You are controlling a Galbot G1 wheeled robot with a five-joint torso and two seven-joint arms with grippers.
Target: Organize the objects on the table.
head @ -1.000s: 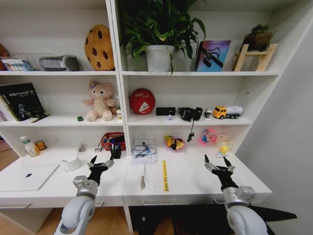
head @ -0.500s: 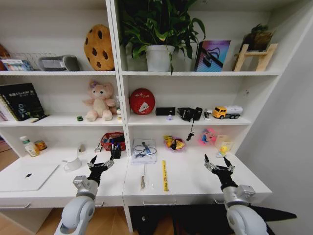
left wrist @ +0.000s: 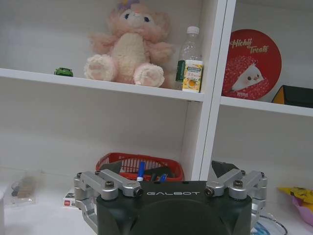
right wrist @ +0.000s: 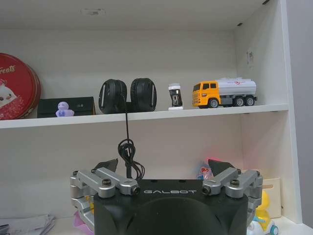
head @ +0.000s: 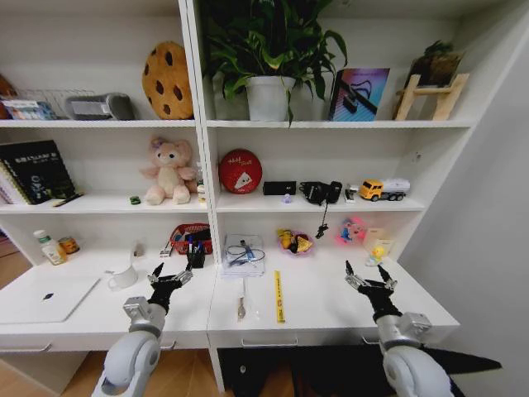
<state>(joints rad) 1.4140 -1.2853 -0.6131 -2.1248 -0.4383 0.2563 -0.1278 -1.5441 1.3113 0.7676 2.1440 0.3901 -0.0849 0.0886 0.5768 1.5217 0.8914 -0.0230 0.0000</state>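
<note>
The long white worktop (head: 331, 306) with its shallow drawers runs across the lower half of the head view, joined to tall white shelving behind it. The left gripper (head: 169, 277) hovers well above the worktop at lower left of centre, its jaws spread wide and holding nothing. The right gripper (head: 369, 279) hangs over the bare right part of the worktop at lower right, jaws likewise wide apart and empty.

A slim silver-white laptop (head: 45, 298) lies closed and flat at the far lower left of the head view, well apart from both grippers. A tiny green toy car (head: 135, 199) sits on the middle shelf at left, just beside a pink plush bear (head: 169, 171); in the left wrist view the car (left wrist: 63, 72) appears at the upper left, on the same shelf as the bear (left wrist: 129, 41). A red mesh basket (head: 190, 238) with a black cup of pens in front of it stands at the back of the worktop beyond the left gripper, and a yellow ruler-like strip (head: 279, 295) lies lengthwise on the worktop between the two grippers.
</note>
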